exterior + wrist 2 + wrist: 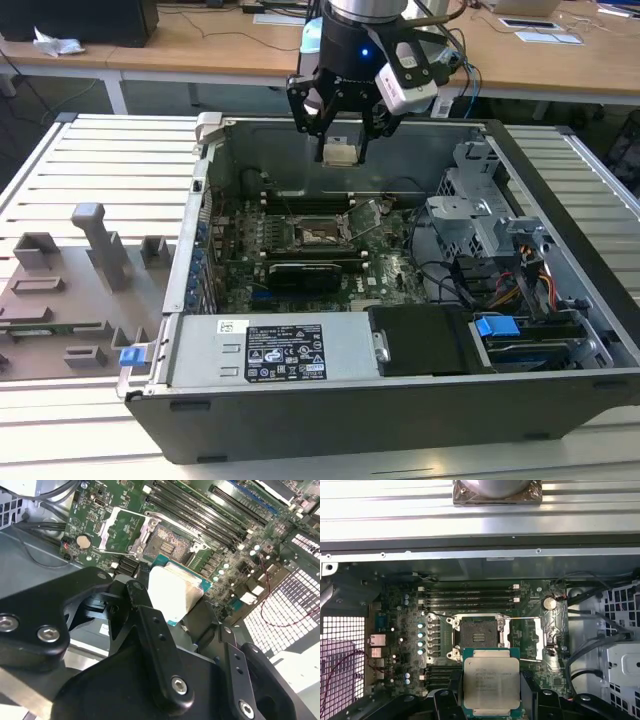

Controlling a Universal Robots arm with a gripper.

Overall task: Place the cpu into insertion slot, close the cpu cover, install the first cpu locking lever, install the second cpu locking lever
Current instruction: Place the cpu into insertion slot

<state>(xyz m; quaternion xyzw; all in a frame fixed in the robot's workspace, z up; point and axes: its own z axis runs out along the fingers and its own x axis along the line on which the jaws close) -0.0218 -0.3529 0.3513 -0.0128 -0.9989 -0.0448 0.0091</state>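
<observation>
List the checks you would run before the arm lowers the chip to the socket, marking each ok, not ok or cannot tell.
1. cpu held in the gripper: ok.
2. insertion slot empty: ok.
3. cpu cover swung open, clear of the slot: ok.
4. cpu squarely above the slot: cannot tell.
5. cpu notches matching the slot's keys: cannot tell.

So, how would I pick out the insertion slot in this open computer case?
Inside the open computer case, find the green motherboard. Near its middle sits the insertion slot: a square black socket with a pale centre, framed by silver metal. The neighbouring memory slots are long and narrow.
</observation>
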